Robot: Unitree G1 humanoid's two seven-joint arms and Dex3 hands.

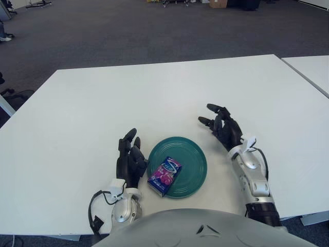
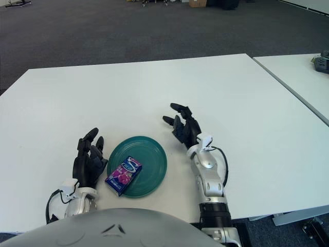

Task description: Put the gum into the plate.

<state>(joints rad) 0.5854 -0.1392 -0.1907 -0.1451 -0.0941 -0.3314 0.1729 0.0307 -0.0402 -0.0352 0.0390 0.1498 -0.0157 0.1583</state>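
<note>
Left hand: I see my left hand (image 1: 131, 156) just left of the plate, palm toward it, fingers loosely extended and holding nothing. Whether its fingertips touch the plate's rim I can't quite tell from here.

Gum: the gum (image 1: 165, 175), a blue and pink pack, lies flat in the plate's near-left part, one corner reaching out over the rim toward my left hand. Nothing grips it.

Plate: the plate (image 1: 190, 157) is a round teal dish sitting on the desk right in front of me, between my two hands.

Right hand: my right hand (image 1: 222, 127) shows just beyond the plate's right edge, clear of it, fingers spread wide and slightly curled, holding nothing.

Desk: the desk (image 1: 154, 92) is white; its far half is bare surface in both views.

Second desk: another white desk (image 2: 303, 77) stands to the right, separated from mine by a narrow gap.

Floor: dark grey carpet (image 1: 128, 31) lies beyond the desk.
</note>
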